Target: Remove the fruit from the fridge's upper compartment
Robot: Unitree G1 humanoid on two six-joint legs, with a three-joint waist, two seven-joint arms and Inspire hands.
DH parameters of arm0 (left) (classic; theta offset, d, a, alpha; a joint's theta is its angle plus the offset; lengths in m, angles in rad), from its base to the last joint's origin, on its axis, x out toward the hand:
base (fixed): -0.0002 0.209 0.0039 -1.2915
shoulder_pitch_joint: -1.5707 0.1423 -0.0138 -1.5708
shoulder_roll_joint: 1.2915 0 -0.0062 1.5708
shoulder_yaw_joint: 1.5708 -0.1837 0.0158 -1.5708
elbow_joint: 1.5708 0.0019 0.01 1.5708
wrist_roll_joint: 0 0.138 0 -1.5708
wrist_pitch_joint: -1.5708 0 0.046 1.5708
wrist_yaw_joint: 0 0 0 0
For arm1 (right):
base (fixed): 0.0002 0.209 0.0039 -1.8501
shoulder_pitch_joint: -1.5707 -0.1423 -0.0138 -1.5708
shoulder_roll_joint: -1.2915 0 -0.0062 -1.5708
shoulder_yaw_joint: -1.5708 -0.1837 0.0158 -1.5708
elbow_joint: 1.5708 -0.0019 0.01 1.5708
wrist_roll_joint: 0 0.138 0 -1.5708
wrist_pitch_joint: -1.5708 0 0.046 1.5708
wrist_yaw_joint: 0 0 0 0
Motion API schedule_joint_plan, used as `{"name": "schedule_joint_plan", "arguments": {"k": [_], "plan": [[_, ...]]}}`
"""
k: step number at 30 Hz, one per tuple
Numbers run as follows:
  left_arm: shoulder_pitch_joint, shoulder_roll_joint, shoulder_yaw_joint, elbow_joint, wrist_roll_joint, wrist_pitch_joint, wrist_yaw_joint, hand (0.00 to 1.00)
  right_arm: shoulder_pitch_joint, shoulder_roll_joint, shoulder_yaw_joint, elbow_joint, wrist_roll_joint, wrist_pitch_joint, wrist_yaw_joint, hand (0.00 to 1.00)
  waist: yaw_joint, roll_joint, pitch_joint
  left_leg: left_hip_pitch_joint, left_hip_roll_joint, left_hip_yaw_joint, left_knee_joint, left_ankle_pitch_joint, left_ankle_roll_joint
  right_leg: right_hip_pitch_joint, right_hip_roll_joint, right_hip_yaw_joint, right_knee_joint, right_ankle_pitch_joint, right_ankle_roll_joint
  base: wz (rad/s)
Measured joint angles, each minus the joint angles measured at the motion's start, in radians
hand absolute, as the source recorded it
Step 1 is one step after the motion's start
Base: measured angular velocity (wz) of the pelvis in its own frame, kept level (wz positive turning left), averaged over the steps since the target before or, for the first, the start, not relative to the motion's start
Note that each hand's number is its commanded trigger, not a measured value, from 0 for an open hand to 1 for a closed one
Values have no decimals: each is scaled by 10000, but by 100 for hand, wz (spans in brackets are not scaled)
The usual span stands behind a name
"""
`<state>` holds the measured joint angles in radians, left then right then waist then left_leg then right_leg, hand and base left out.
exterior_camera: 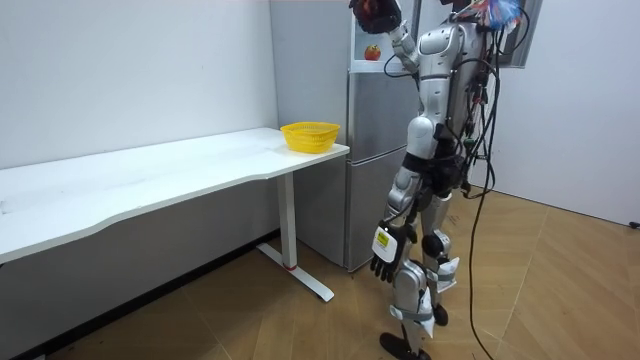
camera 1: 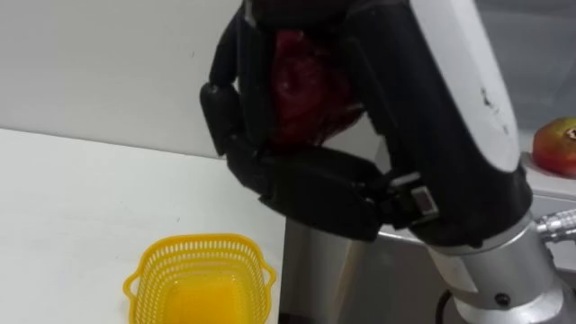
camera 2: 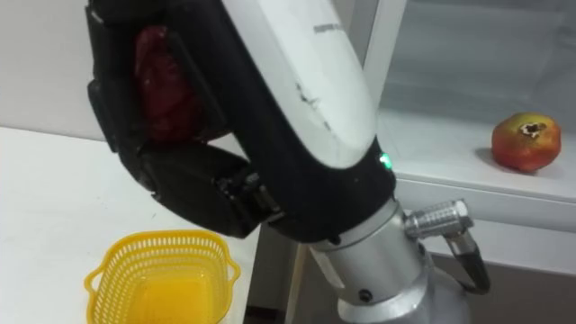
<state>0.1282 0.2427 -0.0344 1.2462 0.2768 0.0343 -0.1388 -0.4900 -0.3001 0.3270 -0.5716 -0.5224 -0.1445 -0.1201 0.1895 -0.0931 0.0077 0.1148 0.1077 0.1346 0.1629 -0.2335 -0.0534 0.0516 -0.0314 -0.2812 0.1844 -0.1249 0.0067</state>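
My right hand (camera 1: 306, 184) is raised close before my eyes, its dark fingers curled round a red fruit (camera 1: 306, 90) that shows between them. In the room view this hand (exterior_camera: 376, 12) is held high in front of the fridge's upper part (exterior_camera: 375, 40). A second red fruit (camera 2: 525, 142) lies on the white fridge shelf (camera 2: 450, 157) to the right. Below the hand, a yellow mesh basket (camera 1: 200, 283) stands empty on the corner of the white table (camera 1: 63, 216). My left hand (exterior_camera: 385, 262) hangs relaxed at my side.
I stand right in front of the grey fridge (exterior_camera: 375, 180), which adjoins the end of the long white table (exterior_camera: 150, 170). A white wall (camera 1: 108, 63) runs behind the table. Wooden floor (exterior_camera: 560, 290) lies open behind me.
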Motion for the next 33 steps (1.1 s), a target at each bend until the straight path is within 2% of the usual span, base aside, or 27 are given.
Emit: {"name": "schedule_joint_plan", "arguments": {"k": [8, 16, 18, 21, 24, 31, 33], "plan": [[-5, 20, -16, 2, 2, -49, -58, 0, -1, 51, 601, 1178, -428, -90, -77, 100, 578, -112, -19, -107, -3, -219, 31, 1, -1, 7, -42, -481, 1, -1, 2, 7], [34, 32, -85, -8, -11, -65, -100, 0, 4, 55, 1304, 3009, -416, -34, 180, 100, 735, -117, 0, -216, -25, -566, 108, 14, 7, 48, -72, -534, -10, -22, 35, 11], [31, 52, -85, -2, -12, -63, -220, 0, 6, 32, 1410, 3412, -408, 138, 180, 100, 913, -92, 17, -231, -29, -584, 107, 16, 7, 46, -78, -567, -27, -26, 41, 0], [-23, 62, -91, 15, -3, -60, -309, 0, 7, 19, 1591, 3965, -378, 158, 180, 100, 926, -98, 13, -362, -117, -796, 111, 50, 40, 56, -160, -789, -106, -54, 86, 16], [-1, 71, -99, 1, -8, -4, -322, 0, 10, 40, 1726, 4561, -450, 285, 196, 100, 933, -94, 20, -403, -207, -927, 104, 78, 74, 85, -230, -834, -151, -87, 136, 15], [48, 102, -84, -117, 1, 38, -227, 0, 9, 21, 1774, 5934, -1100, 618, 200, 100, 1112, -108, 42, -406, -319, -983, 86, 101, 113, 160, -337, -894, -175, -132, 208, 4], [9, 126, -72, -270, 2, 34, -206, 0, 9, 32, 1933, 6262, -1165, 826, 321, 100, 1230, -104, 45, -433, -327, -977, 78, 106, 122, 147, -350, -947, -166, -133, 210, 6]]}}
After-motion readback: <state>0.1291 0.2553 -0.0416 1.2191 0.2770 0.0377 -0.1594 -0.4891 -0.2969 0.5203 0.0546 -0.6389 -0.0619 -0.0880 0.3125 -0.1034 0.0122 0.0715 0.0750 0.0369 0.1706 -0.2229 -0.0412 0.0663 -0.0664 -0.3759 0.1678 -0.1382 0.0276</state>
